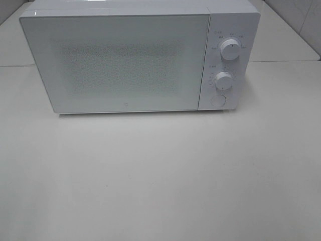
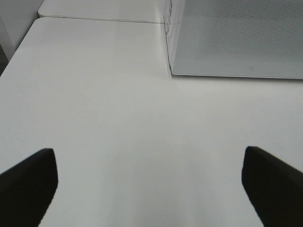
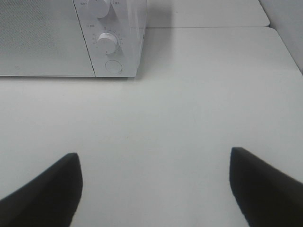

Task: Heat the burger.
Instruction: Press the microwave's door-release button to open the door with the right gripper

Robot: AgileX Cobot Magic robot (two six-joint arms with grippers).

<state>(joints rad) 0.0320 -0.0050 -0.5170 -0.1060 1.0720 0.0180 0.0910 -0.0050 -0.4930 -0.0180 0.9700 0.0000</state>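
Closest up are the black fingers (image 2: 28,184) of the left claw (image 2: 149,156), spread wide over bare white counter (image 2: 118,118) and gripping nothing. Same deal for the right claw (image 3: 154,156): jaws wide, holding nothing.

Funny thing, the high camera doesn't catch either claw, just the white microwave (image 1: 125,60) at the back of the counter with its door (image 1: 40,60) shut. The left wrist cam only gets the door's lower corner. The right wrist cam gets the lower knob (image 3: 108,42) and round button (image 3: 113,66), with the upper knob (image 3: 98,5) cut off at the frame edge.

As for the burger, it's not in any view, so I can't say where it is or how it looks. The door window (image 1: 120,65) is speckled and frosty, so I can't see inside.
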